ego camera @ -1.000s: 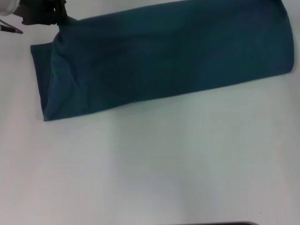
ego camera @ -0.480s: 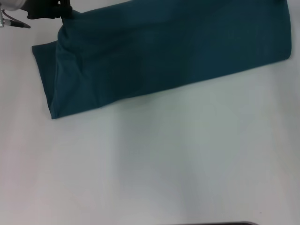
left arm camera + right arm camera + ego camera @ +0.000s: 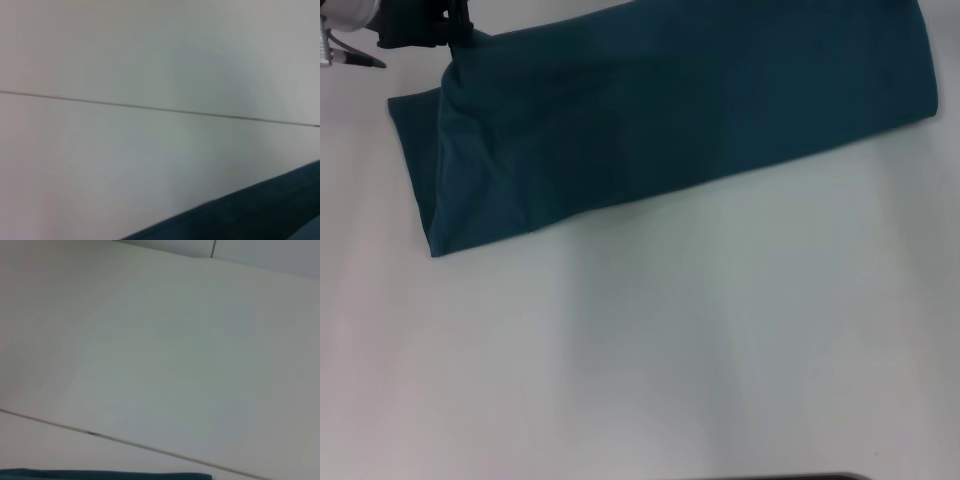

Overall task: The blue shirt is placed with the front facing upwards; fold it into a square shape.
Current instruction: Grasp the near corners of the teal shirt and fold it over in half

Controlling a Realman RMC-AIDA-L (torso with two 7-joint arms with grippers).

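The blue shirt [image 3: 670,110] lies as a long folded band across the far part of the white table, running from the left end up toward the far right. No lettering shows on it. At the band's far left corner, my left gripper [image 3: 455,35] is shut on the fabric, and creases run down from the pinched spot. The left wrist view catches a dark edge of the blue shirt [image 3: 260,215]. The right wrist view shows only a thin strip of the blue shirt [image 3: 100,474]. My right gripper appears in no view.
The white table [image 3: 670,350] spreads out bare in front of the shirt. A dark object [image 3: 790,477] shows at the near edge. A thin seam line [image 3: 150,107] crosses the tabletop in the left wrist view.
The left gripper has drawn the held corner slightly farther away and to the right. The band's right end moved farther away and slightly to the left, so it now sits higher in the head view.
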